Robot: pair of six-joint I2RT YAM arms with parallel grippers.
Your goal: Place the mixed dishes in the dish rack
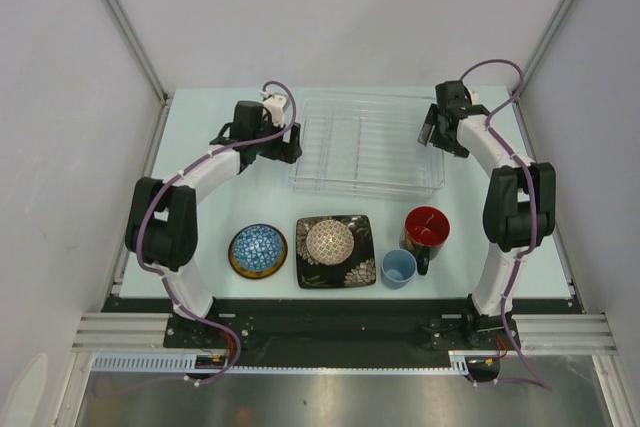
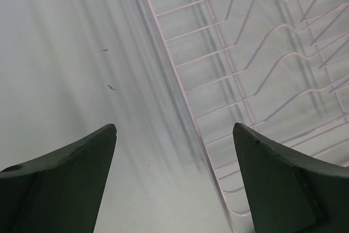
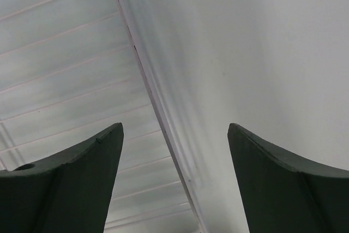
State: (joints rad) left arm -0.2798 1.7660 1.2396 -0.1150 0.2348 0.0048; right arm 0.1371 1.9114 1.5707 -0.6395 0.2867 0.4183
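The clear dish rack [image 1: 367, 144] with white wire dividers lies at the back middle, with no dishes in it. My left gripper [image 1: 291, 148] is open over the rack's left wall; the left wrist view shows my left gripper [image 2: 175, 126] astride the rack's edge [image 2: 188, 107]. My right gripper [image 1: 431, 133] is open at the rack's right wall; the right wrist view shows it [image 3: 175, 125] astride that rim [image 3: 155, 96]. Near the front, the blue mosaic bowl [image 1: 258, 246] sits on the yellow saucer [image 1: 236, 263]. The beige bowl [image 1: 330, 239] sits on the black square plate [image 1: 352, 273]. The black mug [image 1: 427, 227] and light-blue cup [image 1: 398, 268] stand right of them.
The pale table [image 1: 200, 217] is boxed in by white side walls and a back wall [image 1: 350, 17]. The arm bases stand at the near edge on a metal rail [image 1: 330, 332]. The dishes form a row between the two arms.
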